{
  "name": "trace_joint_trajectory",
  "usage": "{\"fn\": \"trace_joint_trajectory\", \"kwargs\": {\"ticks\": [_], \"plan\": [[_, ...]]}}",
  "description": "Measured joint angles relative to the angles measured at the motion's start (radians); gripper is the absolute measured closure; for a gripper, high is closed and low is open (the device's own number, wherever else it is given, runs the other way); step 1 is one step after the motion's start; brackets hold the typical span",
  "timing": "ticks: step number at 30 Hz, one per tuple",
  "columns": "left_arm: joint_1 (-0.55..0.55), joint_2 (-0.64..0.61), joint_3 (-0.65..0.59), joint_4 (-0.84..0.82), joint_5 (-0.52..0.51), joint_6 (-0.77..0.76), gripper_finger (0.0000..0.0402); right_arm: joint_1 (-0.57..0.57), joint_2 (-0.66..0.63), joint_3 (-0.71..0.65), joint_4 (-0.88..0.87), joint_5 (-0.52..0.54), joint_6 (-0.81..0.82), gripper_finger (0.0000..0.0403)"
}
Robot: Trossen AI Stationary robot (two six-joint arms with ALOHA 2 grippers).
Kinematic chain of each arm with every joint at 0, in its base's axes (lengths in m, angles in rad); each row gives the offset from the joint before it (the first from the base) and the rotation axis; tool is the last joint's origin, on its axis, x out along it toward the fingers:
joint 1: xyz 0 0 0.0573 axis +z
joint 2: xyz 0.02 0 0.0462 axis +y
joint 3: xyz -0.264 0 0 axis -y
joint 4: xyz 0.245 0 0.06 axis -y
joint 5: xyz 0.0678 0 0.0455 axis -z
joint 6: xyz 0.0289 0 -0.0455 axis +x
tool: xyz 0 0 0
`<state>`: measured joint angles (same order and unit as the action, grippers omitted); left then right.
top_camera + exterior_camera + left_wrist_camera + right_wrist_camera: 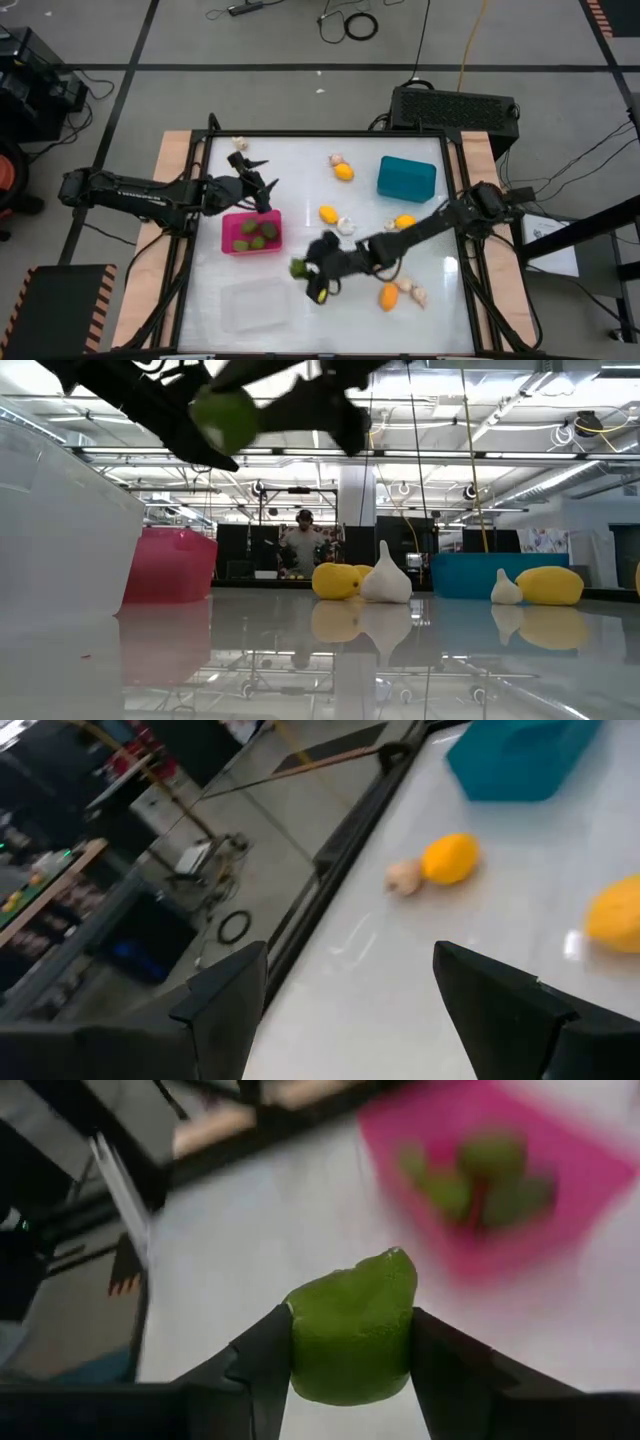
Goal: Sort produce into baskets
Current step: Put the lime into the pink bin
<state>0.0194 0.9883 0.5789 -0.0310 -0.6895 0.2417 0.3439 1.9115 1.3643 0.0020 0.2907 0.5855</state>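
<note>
Olive-green, glossy oval toy fruit [352,1330] sits pinched between the right end effector's [310,272] partly closed fingers above the white tabletop [440,275], at five o'clock of the magenta pink plastic basket [229,221] (four green pieces inside). Left end effector [262,189] hangs wide open, empty.

Blurred green fruits [480,1185] in the pink basket [600,1170], partly cropped.

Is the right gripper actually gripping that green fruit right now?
Touching. In the right wrist view the right gripper presses both sides of the green fruit, with no gap visible.
</note>
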Motion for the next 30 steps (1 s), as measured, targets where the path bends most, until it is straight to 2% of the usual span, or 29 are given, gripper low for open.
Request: {"fn": "trace_joint_trajectory", "kwargs": {"ticks": [7, 14, 18, 21, 24, 30], "plan": [[0.065, -0.001, 0.000, -0.043, -0.001, -0.028, 0.0110, -0.112, 0.083, 0.000, 0.385, -0.001, -0.273, 0.0231], [0.078, -0.001, 0.000, -0.050, -0.001, -0.042, 0.0110, -0.195, 0.229, -0.001, 0.682, -0.008, -0.364, 0.0231], [0.087, -0.001, 0.000, -0.054, 0.000, -0.034, 0.0110, -0.229, 0.279, -0.001, 0.728, -0.014, -0.366, 0.0231], [0.094, -0.001, 0.000, -0.054, 0.000, -0.034, 0.0110, -0.250, 0.295, -0.001, 0.727, -0.091, -0.366, 0.0224], [0.104, -0.001, 0.000, -0.053, 0.001, -0.034, 0.0110, -0.261, 0.297, -0.001, 0.719, -0.142, -0.364, 0.0206], [0.119, -0.001, 0.000, -0.053, 0.034, -0.026, 0.0110, -0.273, 0.297, -0.001, 0.712, -0.144, -0.360, 0.0166]]}}
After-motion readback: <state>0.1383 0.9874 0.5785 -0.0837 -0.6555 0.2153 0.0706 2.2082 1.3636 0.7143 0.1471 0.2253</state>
